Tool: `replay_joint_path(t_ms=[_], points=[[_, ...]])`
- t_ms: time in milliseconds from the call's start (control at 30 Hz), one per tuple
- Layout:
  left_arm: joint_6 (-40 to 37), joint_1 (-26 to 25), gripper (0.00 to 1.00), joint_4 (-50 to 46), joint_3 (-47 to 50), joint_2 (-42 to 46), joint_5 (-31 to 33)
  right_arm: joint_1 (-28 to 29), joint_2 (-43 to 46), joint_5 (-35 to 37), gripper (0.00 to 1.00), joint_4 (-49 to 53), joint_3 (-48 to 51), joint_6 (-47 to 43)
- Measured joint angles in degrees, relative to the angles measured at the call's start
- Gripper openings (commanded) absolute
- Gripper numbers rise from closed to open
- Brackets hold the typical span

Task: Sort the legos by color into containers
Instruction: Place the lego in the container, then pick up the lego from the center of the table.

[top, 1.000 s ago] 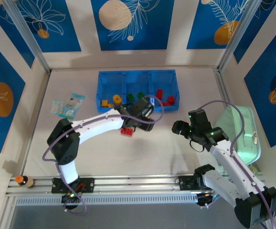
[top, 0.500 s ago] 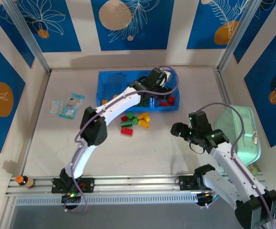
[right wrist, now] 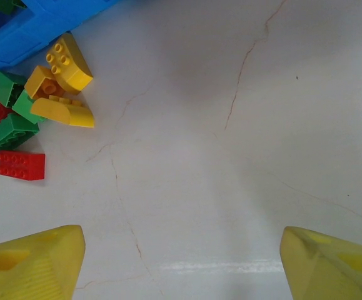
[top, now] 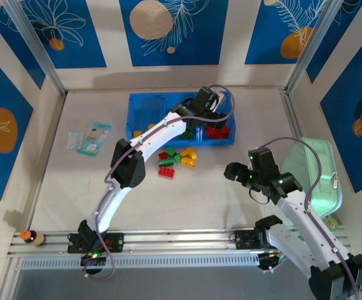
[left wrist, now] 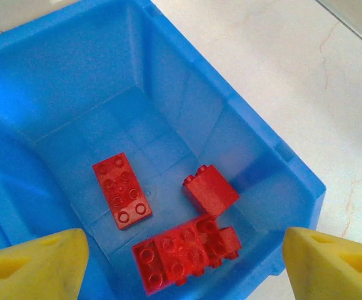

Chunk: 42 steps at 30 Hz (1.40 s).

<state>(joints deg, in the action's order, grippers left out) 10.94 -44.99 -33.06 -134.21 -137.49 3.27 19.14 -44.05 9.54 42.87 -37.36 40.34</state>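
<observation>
The legos (right wrist: 62, 65) look light, stiff, slick — pinch across flat sides. The left claw (left wrist: 181, 259) hangs apart, empty, over reds (left wrist: 121, 190) in the tray (left wrist: 274, 156); the right claw (right wrist: 181, 262), apart too, sees the loose pile at ten o'clock.

left arm (top: 144, 145) stretched far forward, elbow bent, left gripper (left wrist: 181, 259) facing down, jaws wide apart, nothing between. right arm (top: 296, 212) folded nearer its base, right gripper (right wrist: 181, 262) spread wide, empty, probably angled down-left.
</observation>
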Motion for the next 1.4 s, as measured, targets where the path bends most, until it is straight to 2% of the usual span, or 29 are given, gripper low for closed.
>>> replay_joint_path(t_ms=[133, 333, 500, 567, 700, 833, 933, 1167, 1400], points=[[-0.63, -0.02, 0.82, 1.49, 9.51, 5.81, 0.22, 0.61, -0.04, -0.2, 0.83, 0.0, 0.0, -0.09], [-0.31, -0.13, 0.83, 10.4, 35.32, 27.15, 0.24, 4.72, -3.82, -1.01, 0.83, -0.02, -1.11, -1.6], [1.18, -0.13, 0.83, 17.81, 54.9, 47.6, 1.92, 12.39, -11.87, 0.52, 0.83, -0.26, -5.64, -3.37], [2.27, -0.13, 0.83, 19.67, 62.58, 54.86, 3.08, 14.8, -15.72, 1.4, 0.79, -0.59, -8.07, -4.15], [5.25, -0.13, 0.82, 20.33, 76.37, 65.05, 5.03, 16.85, -24.17, 2.19, 0.75, -1.66, -13.14, -6.73], [8.96, -0.13, 0.82, 17.09, 89.15, 75.17, 7.34, 17.68, -33.62, 3.8, 0.73, -2.08, -19.06, -10.19], [11.41, -0.13, 0.82, 11.91, 94.25, 83.34, 9.31, 17.88, -39.91, 4.55, 0.71, -2.23, -23.23, -12.81], [15.89, -0.13, 0.82, 4.09, 98.07, 99.67, 12.72, 18.1, -52.0, 4.63, 0.66, -2.54, -30.47, -17.86], [20.33, -0.13, 0.81, 2.12, 103.49, 97.92, 11.54, 19.02, -62.82, 6.19, 0.64, -2.05, -38.62, -20.87]])
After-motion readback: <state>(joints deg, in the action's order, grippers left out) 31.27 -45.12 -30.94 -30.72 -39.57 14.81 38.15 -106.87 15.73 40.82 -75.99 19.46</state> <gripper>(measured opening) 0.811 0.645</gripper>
